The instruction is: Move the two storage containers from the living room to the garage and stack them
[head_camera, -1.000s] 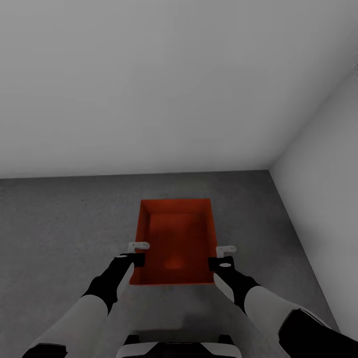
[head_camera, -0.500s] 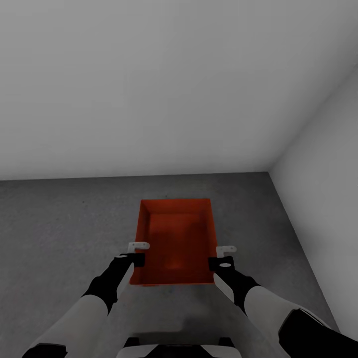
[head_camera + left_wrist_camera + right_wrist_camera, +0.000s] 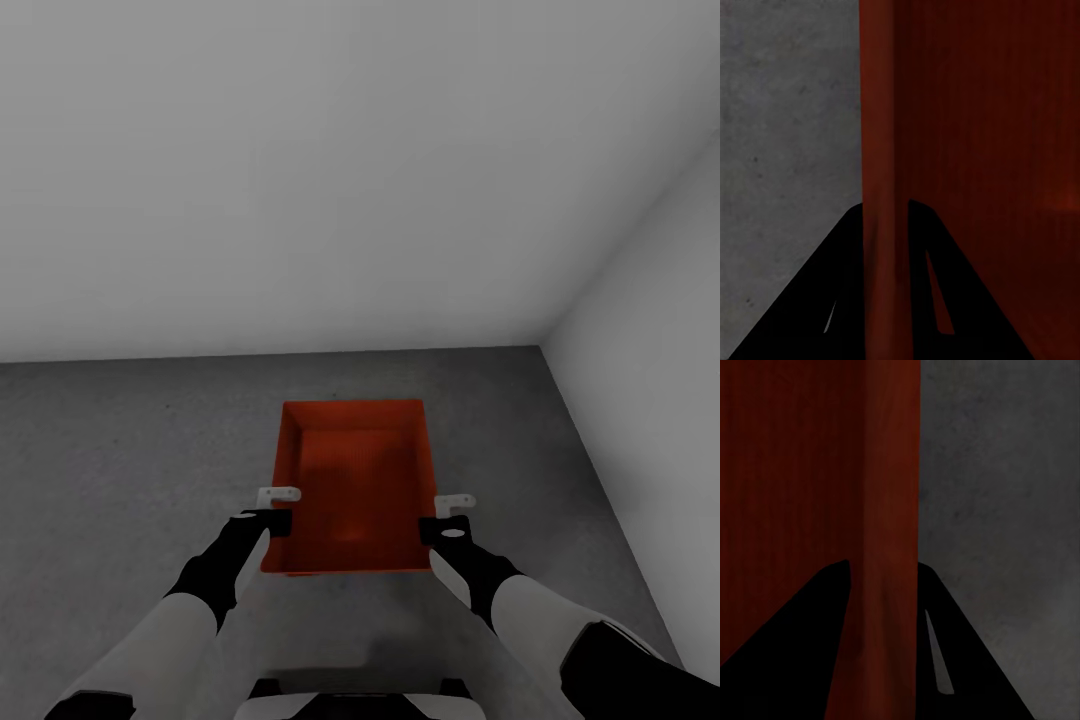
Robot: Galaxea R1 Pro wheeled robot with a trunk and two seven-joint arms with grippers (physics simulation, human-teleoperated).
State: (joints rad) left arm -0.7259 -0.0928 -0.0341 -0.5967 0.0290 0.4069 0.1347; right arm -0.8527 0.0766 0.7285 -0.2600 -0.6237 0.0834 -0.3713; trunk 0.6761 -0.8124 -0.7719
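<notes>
One orange-red storage container [image 3: 355, 480] sits open-topped and empty in front of me, over the dark grey concrete floor [image 3: 120, 450] of the garage. My left gripper [image 3: 278, 510] is shut on its left wall, near the front corner. My right gripper [image 3: 445, 512] is shut on its right wall at the same depth. In the left wrist view the black fingers [image 3: 832, 300] straddle the red wall [image 3: 881, 150]. In the right wrist view the fingers [image 3: 967, 660] straddle the other wall [image 3: 889, 510]. I cannot tell whether the container touches the floor.
A plain pale grey back wall [image 3: 300, 180] rises just beyond the container. A side wall [image 3: 650, 350] closes the right, forming a corner at the far right. Bare concrete stretches to the left of the container.
</notes>
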